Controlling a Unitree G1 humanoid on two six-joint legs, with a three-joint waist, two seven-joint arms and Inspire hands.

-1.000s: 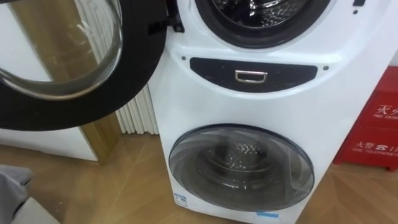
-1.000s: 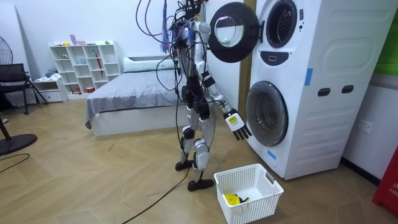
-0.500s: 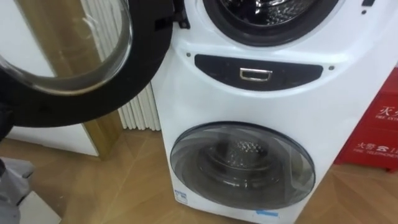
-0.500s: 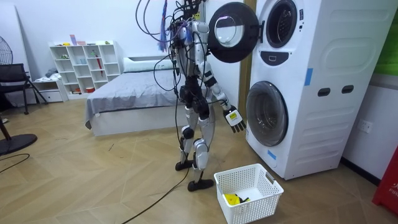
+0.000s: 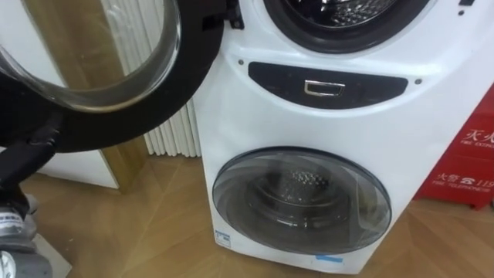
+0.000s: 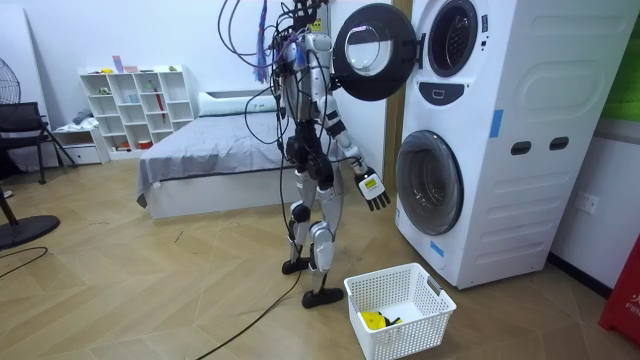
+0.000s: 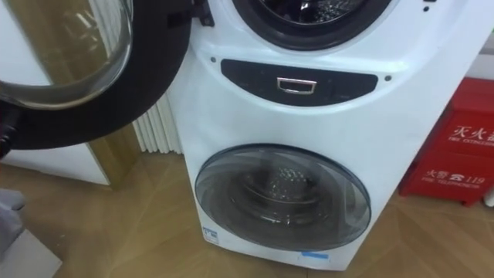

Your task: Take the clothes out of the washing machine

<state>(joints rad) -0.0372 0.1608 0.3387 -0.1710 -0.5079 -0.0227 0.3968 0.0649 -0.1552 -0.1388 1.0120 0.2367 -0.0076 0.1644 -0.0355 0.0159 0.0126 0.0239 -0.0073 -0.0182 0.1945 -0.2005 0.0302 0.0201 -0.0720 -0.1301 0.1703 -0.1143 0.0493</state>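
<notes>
- Right hand (image 6: 375, 190) is hanging before the lower door (image 6: 430, 182), fingers loosely spread, holding nothing.
- Left hand (image 5: 31, 150) is showing dark under the washing machine (image 5: 309, 131)'s open upper door (image 5: 154, 100); its state cannot be told.
- Yellow cloth (image 6: 373, 320) is lying in the white basket (image 6: 415, 335) on the floor (image 6: 150, 290); its long axis is unclear.

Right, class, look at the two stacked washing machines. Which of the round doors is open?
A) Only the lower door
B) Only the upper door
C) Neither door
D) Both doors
B: the upper door stands wide open to the left, baring the upper drum, while the lower door sits shut in its frame.
</notes>
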